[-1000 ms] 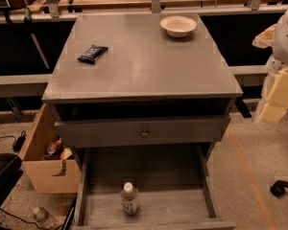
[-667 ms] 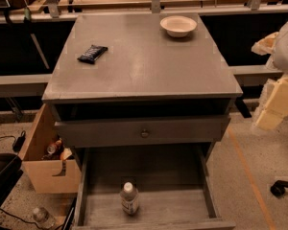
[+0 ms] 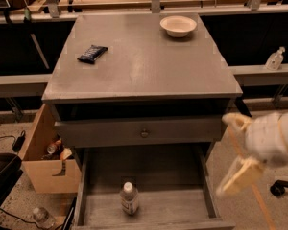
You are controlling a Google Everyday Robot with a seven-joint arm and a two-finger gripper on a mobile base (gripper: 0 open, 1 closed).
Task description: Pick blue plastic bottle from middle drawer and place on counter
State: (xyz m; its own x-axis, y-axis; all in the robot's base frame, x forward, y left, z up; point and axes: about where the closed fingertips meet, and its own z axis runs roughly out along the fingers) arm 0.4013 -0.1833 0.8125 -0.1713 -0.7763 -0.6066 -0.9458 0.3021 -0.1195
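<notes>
The blue plastic bottle (image 3: 129, 199), clear with a white cap and a pale label, stands upright on the plank floor of the open middle drawer (image 3: 177, 210), near its front and left of centre. The grey counter (image 3: 144, 66) spreads above it. My gripper (image 3: 234, 152), on a white arm with cream fingers (image 3: 241, 177), hangs at the right of the cabinet, beside the drawer's right wall and above drawer level. It is well to the right of the bottle. Its fingers stand apart and hold nothing.
A white bowl (image 3: 178, 25) and a black packet (image 3: 92, 53) lie on the counter. A shut drawer front with a knob (image 3: 144, 133) sits above the open drawer. A cardboard box (image 3: 50, 164) stands at the left; a small nozzle bottle (image 3: 275, 59) at the far right.
My gripper has come down and to the left, from beside the counter's right edge to beside the open drawer. The bottle has not moved.
</notes>
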